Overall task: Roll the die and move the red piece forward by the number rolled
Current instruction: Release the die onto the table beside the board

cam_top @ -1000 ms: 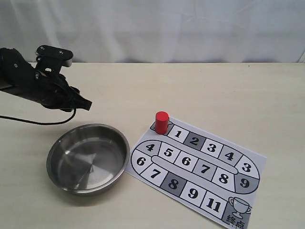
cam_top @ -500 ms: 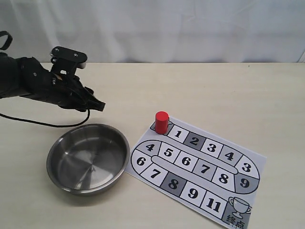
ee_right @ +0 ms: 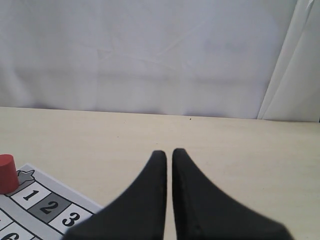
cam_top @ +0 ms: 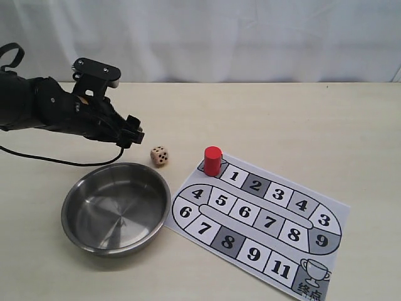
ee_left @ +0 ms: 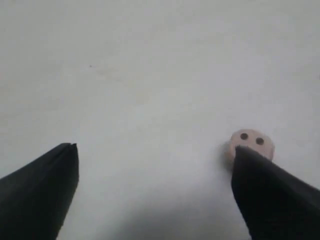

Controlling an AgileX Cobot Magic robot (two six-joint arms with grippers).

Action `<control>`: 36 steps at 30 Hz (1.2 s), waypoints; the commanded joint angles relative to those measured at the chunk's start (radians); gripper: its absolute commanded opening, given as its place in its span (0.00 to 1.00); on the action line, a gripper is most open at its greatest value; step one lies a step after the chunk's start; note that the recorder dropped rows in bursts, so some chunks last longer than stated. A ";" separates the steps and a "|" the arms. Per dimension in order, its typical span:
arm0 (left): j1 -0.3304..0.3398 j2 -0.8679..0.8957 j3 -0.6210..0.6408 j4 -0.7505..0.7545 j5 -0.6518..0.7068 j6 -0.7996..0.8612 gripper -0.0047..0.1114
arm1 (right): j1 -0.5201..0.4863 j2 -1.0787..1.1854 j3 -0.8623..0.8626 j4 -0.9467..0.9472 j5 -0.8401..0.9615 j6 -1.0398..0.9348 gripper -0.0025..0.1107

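Note:
The die (cam_top: 159, 155), a pale tan cube with black pips, is just beyond the steel bowl's far rim, outside the bowl and tilted. I cannot tell whether it rests on the table. My left gripper (cam_top: 132, 134) hangs open just left of it, holding nothing. In the left wrist view the die (ee_left: 252, 143) peeks out past one fingertip of the open gripper (ee_left: 155, 150). The red piece (cam_top: 212, 160) stands upright at the start corner of the paper track, and shows as (ee_right: 6, 173). My right gripper (ee_right: 166, 152) is shut on nothing, away from the board.
A round steel bowl (cam_top: 158, 182) sits at the front left of the table. The paper game board (cam_top: 331, 208) with numbered squares lies to its right, and its far corner (ee_right: 45, 206) shows in the right wrist view. A black cable (cam_top: 44, 160) trails behind the left arm.
My left arm has moved right toward the bowl's far rim and its gripper has opened. The die, hidden before, now shows just past the fingertips.

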 commanded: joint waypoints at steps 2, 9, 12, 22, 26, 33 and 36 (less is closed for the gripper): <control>-0.006 0.001 -0.003 -0.009 -0.011 -0.005 0.71 | -0.002 -0.004 0.001 -0.010 -0.006 0.001 0.06; -0.006 -0.010 -0.003 -0.009 0.018 -0.005 0.71 | -0.002 -0.004 0.001 -0.010 -0.006 0.001 0.06; -0.006 -0.035 -0.003 -0.007 0.044 -0.005 0.71 | -0.002 -0.004 0.001 -0.010 -0.006 0.001 0.06; 0.010 -0.080 -0.105 -0.007 0.345 -0.029 0.66 | -0.002 -0.004 0.001 -0.010 -0.006 0.001 0.06; 0.005 -0.080 -0.146 -0.007 0.435 -0.029 0.42 | -0.002 -0.004 0.001 -0.010 -0.006 0.001 0.06; -0.047 -0.068 -0.161 -0.005 0.458 0.031 0.08 | -0.002 -0.004 0.001 -0.010 -0.006 0.001 0.06; -0.077 -0.041 -0.162 0.000 0.458 0.047 0.04 | -0.002 -0.004 0.001 -0.010 -0.006 0.001 0.06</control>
